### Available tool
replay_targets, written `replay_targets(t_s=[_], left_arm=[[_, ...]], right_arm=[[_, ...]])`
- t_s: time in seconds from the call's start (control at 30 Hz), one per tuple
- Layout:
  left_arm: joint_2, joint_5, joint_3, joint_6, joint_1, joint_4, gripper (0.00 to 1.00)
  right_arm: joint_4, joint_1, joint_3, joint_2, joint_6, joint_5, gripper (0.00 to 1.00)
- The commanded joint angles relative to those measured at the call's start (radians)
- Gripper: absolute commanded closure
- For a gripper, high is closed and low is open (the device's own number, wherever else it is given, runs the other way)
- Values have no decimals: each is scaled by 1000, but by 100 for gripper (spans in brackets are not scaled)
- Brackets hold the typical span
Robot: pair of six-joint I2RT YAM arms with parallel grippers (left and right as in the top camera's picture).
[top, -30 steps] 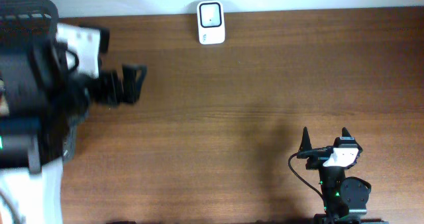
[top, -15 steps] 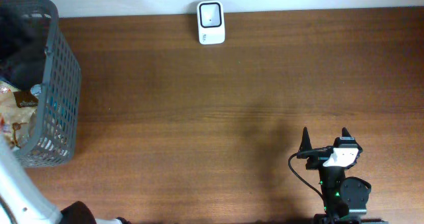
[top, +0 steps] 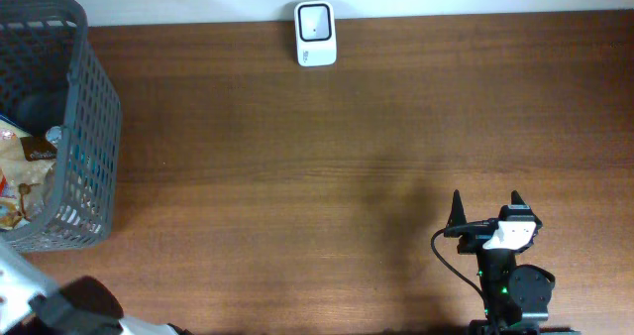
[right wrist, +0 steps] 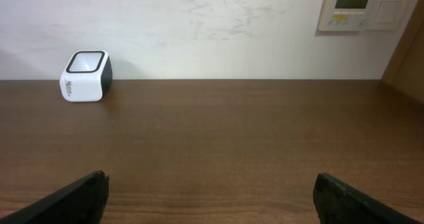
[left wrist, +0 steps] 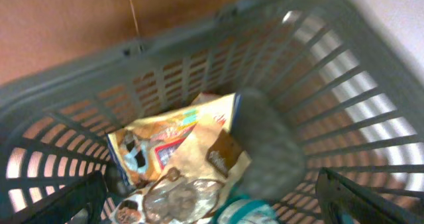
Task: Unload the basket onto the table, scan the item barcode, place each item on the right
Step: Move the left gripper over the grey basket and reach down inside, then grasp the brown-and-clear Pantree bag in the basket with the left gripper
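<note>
The white barcode scanner [top: 315, 33] stands at the table's far edge, also seen far left in the right wrist view [right wrist: 86, 75]. Items lie in the grey basket [top: 94, 127]: a yellow snack bag [left wrist: 175, 138], a brown-printed pouch [left wrist: 179, 197], a teal pack [left wrist: 245, 211] and a blurred grey shape [left wrist: 265, 144]. My left gripper [left wrist: 215, 207] hangs open above the basket's inside, holding nothing. My right gripper [top: 486, 204] rests open low over the table at the near right, nothing between its fingers [right wrist: 358, 197].
Part of the left arm [top: 50, 310] shows at the overhead view's bottom left corner. A white wall with a panel [right wrist: 368, 5] rises behind the table's far edge. Brown tabletop [top: 347, 157] lies between basket, scanner and right arm.
The left arm, which covered the basket a second ago, has swung down to the bottom left corner of the overhead view, uncovering the basket. The right arm has not moved.
</note>
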Motion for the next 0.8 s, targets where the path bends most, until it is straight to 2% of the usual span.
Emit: replay_targets(t_s=[0.0,0.27,0.43,0.53,0.77], left_arm=[[90,-39,11,136,3,-20,1],[219,-42,11,480,6,-74,1],[300,-42,11,518,14,-128,0],[347,-41,10,531,13,-137,8],[438,-26,7,550,12,-177,11]], right_arm=[[-6,5,-6,-6,-3,8,2],[-6,5,-6,-6,-3,8,2],[-6,5,-6,-6,-3,9,2],[-6,5,-6,-6,-3,8,1],[-6,5,-6,-6,-3,9,2]])
